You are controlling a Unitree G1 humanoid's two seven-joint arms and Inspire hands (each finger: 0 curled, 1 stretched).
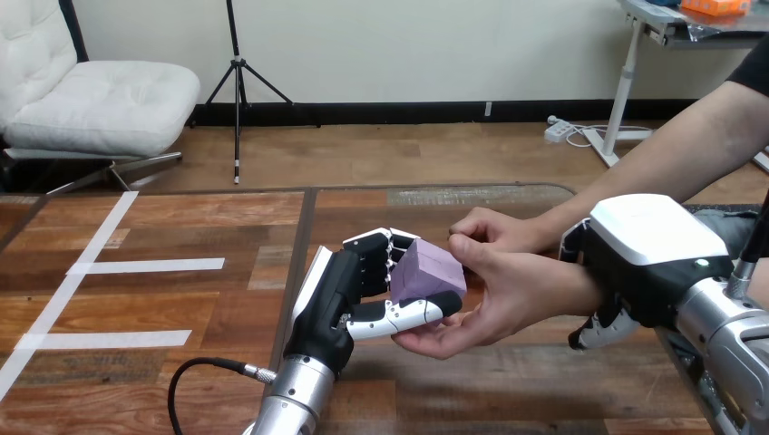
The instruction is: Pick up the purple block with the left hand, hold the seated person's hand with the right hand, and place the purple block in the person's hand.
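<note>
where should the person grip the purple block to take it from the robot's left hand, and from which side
Probably the bare top and right-facing faces of the purple block, coming from the right and below: the left hand has its fingers on the left side and its thumb along the lower front edge, while the person's hand lies palm-up under it.

One block, four hands, one table.
One block [428, 270] is showing; two robot hands are working, left hand [343, 292] and right hand [649, 256]; the person is bringing two, near hand [515, 297] and far hand [494, 230], over one table [181, 222].
</note>
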